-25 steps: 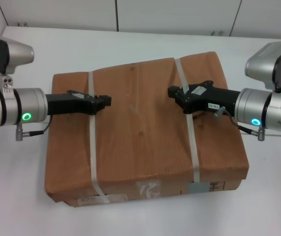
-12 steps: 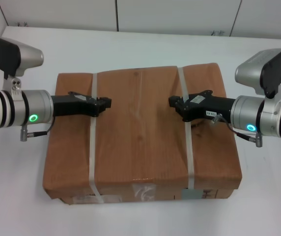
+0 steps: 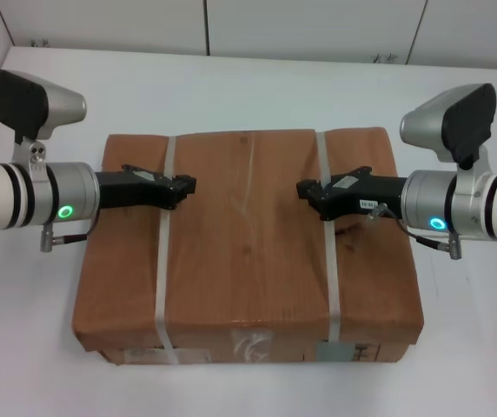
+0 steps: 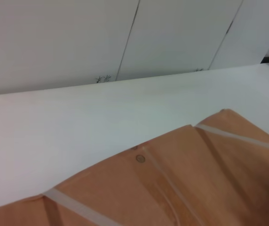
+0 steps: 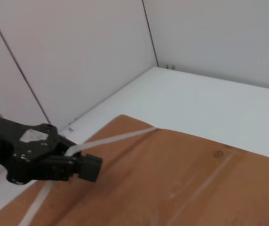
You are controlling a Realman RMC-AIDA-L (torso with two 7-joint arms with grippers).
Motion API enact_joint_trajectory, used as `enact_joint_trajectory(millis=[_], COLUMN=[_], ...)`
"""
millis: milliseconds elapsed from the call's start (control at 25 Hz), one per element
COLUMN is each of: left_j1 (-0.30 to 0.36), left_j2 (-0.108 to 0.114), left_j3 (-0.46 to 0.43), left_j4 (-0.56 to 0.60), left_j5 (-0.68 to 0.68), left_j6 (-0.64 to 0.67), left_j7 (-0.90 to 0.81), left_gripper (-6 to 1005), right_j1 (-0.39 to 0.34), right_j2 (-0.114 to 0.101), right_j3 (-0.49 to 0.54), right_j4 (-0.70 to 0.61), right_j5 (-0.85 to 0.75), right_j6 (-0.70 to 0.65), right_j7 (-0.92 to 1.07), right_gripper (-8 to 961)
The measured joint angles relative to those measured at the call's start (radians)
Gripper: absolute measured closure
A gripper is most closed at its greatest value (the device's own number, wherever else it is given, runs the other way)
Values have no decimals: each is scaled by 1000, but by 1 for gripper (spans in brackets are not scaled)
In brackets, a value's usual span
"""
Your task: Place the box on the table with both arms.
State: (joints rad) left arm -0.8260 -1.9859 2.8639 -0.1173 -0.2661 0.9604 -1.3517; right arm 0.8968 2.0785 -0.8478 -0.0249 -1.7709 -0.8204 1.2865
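The brown paper-wrapped box [image 3: 248,252] lies flat and square to me on the white table [image 3: 248,87], with labels on its front edge [image 3: 248,349]. My left gripper [image 3: 188,184] reaches in from the left over the box top and is shut on the left white strap [image 3: 160,287]. My right gripper [image 3: 303,188] reaches in from the right and is shut on the right white strap [image 3: 331,278]. The right wrist view shows the box [image 5: 181,179] and the left gripper [image 5: 94,168] with the strap [image 5: 115,137] rising to it. The left wrist view shows the box top [image 4: 181,188].
White wall panels [image 3: 318,26] stand along the table's far edge. Bare tabletop [image 4: 78,122] lies behind the box and on both sides of it. Each arm's wrist camera housing [image 3: 36,104] sticks up above the arm.
The box has turned from skewed to square with me and sits flatter. Both arms have shifted with it, still holding the straps.
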Motion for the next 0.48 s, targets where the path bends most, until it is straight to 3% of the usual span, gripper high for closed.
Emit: enact_joint_trajectory(millis=[480], left_j1=[3], left_j2=[-7], left_j3=[0], left_j4=[2], left_j5=[0], left_j6=[-34], left_j7=[3], left_gripper=[940], right_j1=[5], right_j2=[0], right_j3=[-2], right_j4=[4], right_j5=[-5], right_j6=[20], right_j7=[25], right_gripper=[924])
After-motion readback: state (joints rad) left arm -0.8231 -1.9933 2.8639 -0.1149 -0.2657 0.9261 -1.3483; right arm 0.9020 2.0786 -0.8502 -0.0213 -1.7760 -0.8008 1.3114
